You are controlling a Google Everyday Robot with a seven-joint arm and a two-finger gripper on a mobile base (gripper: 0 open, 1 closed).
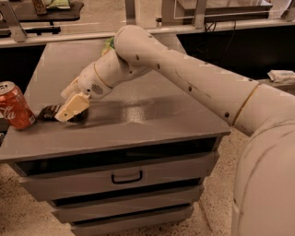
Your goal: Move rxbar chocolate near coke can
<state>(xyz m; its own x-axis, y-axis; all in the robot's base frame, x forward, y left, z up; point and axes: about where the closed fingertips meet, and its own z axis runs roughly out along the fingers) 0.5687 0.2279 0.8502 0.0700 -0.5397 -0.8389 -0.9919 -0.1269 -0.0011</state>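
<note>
The coke can (14,105) is red with white script and stands upright at the left edge of the grey cabinet top (138,115). The rxbar chocolate (47,112) is a slim black wrapper lying low over the cabinet top just right of the can, its left end almost touching it. My gripper (69,109), with cream fingers, is opening at the bar's right end. The fingers hide that end of the bar. My arm reaches in from the right across the cabinet.
A green snack bag (108,44) shows partly behind my arm at the back of the cabinet top. The cabinet has drawers with a handle (126,177) in front. A dark bench (41,11) stands behind at the upper left.
</note>
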